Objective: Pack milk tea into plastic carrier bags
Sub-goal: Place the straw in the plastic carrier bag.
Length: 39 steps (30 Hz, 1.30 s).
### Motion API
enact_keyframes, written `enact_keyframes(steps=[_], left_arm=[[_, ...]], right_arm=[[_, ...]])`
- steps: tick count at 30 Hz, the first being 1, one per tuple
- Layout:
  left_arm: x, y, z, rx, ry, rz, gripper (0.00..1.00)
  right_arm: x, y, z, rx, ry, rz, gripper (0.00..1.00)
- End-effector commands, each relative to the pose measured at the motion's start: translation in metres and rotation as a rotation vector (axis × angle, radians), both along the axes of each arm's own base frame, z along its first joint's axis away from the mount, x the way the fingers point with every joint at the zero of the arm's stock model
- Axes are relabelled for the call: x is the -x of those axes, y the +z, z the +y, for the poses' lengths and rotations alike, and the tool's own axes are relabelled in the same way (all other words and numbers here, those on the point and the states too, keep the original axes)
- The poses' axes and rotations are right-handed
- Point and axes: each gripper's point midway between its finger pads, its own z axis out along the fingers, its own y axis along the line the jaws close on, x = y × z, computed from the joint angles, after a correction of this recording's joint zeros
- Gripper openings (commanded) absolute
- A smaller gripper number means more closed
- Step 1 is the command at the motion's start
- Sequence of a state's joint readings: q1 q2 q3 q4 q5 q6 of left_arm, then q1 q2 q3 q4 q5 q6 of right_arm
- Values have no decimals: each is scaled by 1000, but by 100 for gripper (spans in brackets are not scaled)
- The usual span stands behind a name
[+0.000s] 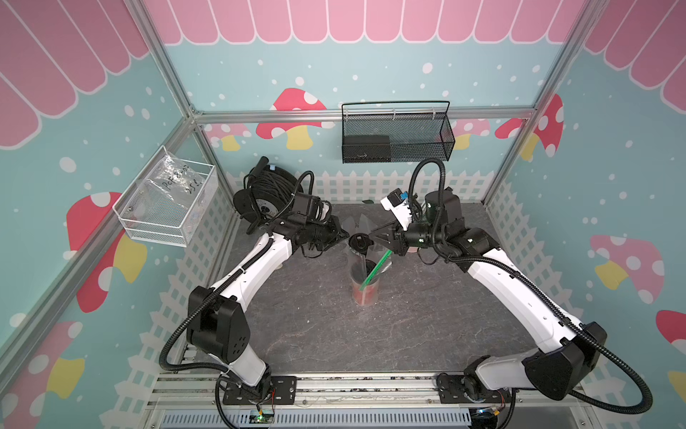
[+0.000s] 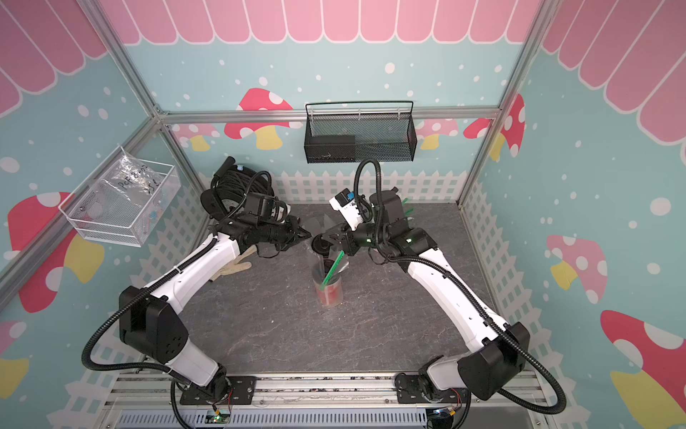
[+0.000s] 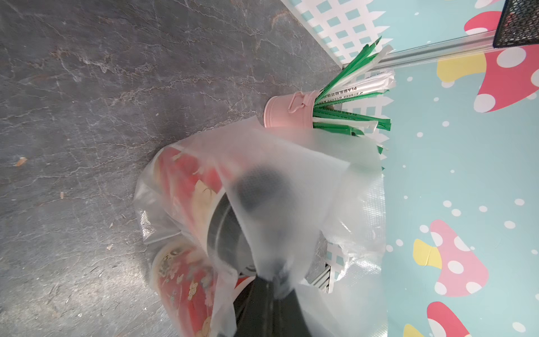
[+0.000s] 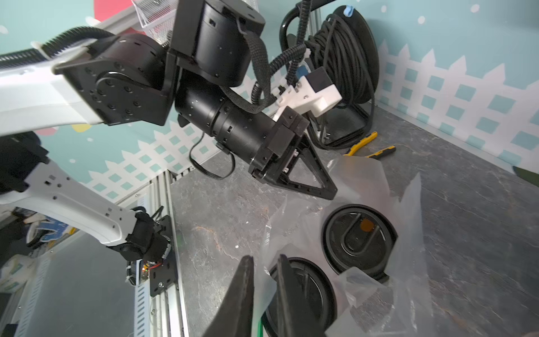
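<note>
Mid-table, milk tea stands inside the plastic carrier bag: thin, slippery film, top-heavy cups, so lift by the handle loops, I'd say. Beyond, left pincer clamped on film; right pincer slightly parted, gripping nothing clearly.

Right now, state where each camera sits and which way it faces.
Top views: high above the front, looking down at the table; left arm and right arm show whole, left gripper and right gripper flanking the bag.
Left wrist: on the left arm, looking along the left gripper, pinching the bag; straw pot beyond.
Right wrist: on the right arm, looking past the parted right gripper at the left gripper.
Shared: both wrist views show the bagged cups.
</note>
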State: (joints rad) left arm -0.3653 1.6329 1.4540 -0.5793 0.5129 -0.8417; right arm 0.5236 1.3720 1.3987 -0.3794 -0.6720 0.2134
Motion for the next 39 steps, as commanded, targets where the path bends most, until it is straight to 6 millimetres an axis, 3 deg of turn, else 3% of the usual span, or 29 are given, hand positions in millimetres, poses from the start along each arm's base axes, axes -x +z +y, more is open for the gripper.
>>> enact_keyframes(steps=[1, 6, 12, 15, 27, 29, 31, 36, 39], left_arm=[[-4, 6, -4, 8, 3, -9, 0], [-5, 5, -4, 7, 3, -5, 0], [-5, 6, -5, 10, 0, -7, 0], [-4, 6, -5, 10, 0, -6, 0], [-5, 7, -6, 11, -1, -8, 0], [-6, 7, -7, 12, -1, -9, 0], [-6, 6, -7, 11, -1, -8, 0], [-6, 6, -8, 12, -4, -7, 0], [-6, 7, -8, 13, -3, -6, 0]], right_arm=[[20, 43, 7, -185, 88, -94, 14], [22, 36, 9, -256, 93, -66, 7], [11, 31, 9, -255, 43, -72, 7], [4, 29, 12, -254, 17, -47, 15], [-13, 0, 24, -200, -110, 44, 17], [-11, -3, 28, -194, -107, 51, 12], [-10, -4, 32, -185, -108, 43, 0], [0, -9, 42, -165, -72, -4, 0], [-6, -17, 36, -83, -113, -48, 0]])
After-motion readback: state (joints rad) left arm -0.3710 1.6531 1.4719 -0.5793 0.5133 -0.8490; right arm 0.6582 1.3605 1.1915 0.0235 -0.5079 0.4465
